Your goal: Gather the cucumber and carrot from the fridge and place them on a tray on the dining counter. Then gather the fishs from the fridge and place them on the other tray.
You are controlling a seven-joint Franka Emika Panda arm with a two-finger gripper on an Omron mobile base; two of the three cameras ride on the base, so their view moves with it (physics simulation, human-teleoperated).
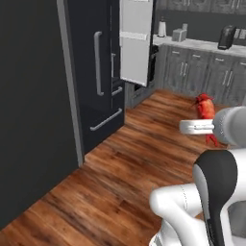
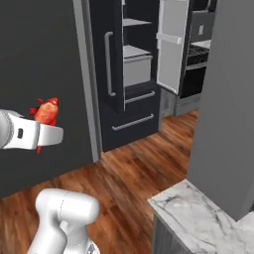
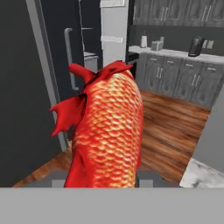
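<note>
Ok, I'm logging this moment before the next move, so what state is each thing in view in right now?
red-orange fish: held up off the floor, clamped in the pincer.
pincer: shut on the red-orange fish, raised in the air away from the fridge.
fridge: right door swung open, left door partly open, both lower drawers shut.
dining counter: only a marble corner shows.

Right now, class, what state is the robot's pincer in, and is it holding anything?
Pincer: closed on the red-orange fish, carried above the wooden floor, away from the fridge.
</note>
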